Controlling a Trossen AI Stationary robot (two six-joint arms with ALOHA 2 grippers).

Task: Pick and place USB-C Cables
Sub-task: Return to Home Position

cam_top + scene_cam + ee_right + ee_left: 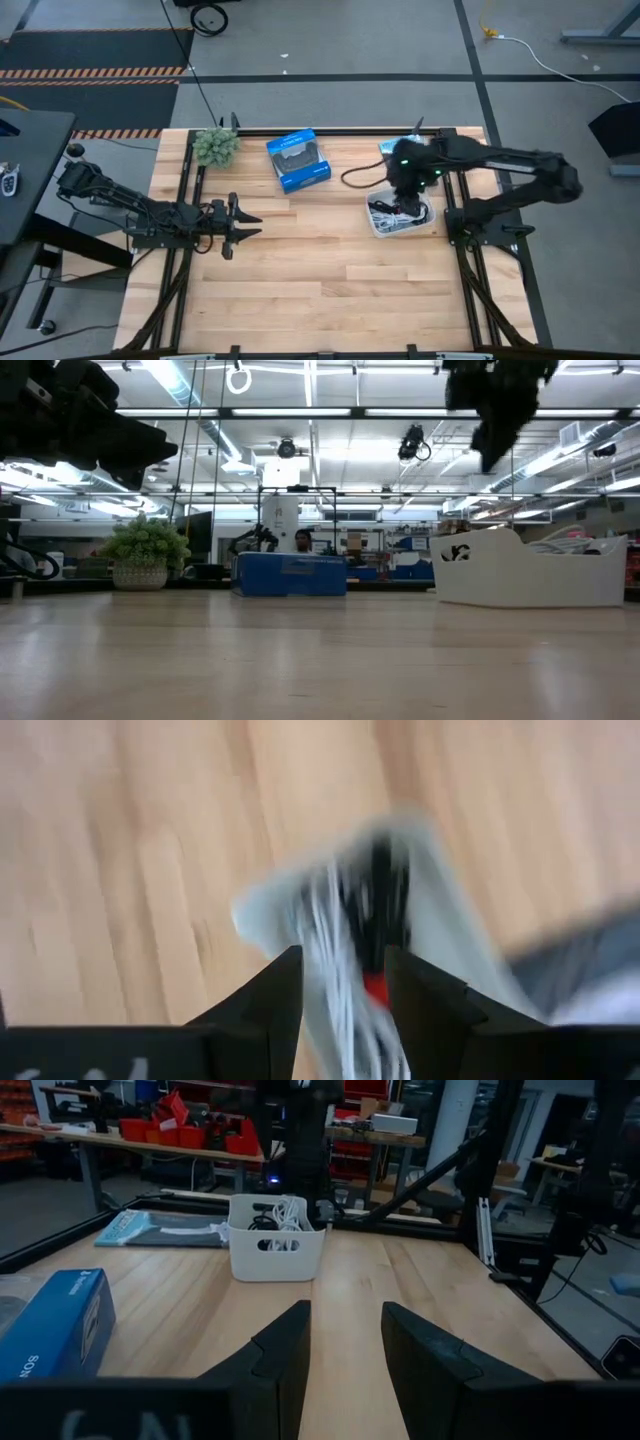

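A white bin (402,218) (530,572) (275,1245) stands on the table's right half. Bundled USB-C cables (388,209) (282,1214) (345,910) lie in it: white ones, black ones and one with red (375,988). My right gripper (408,182) (490,460) (343,982) hangs above the bin, pointing down, open, clear of the bin's rim in the low view. My left gripper (250,225) (345,1342) waits open over the table's left half, pointing toward the bin.
A blue box (298,160) (290,573) (50,1325) and a potted plant (215,147) (145,550) stand near the far edge. A flat packet (160,1230) lies behind the bin. A black cord (355,178) loops from my right arm. Bare wood (330,280) lies toward the near edge.
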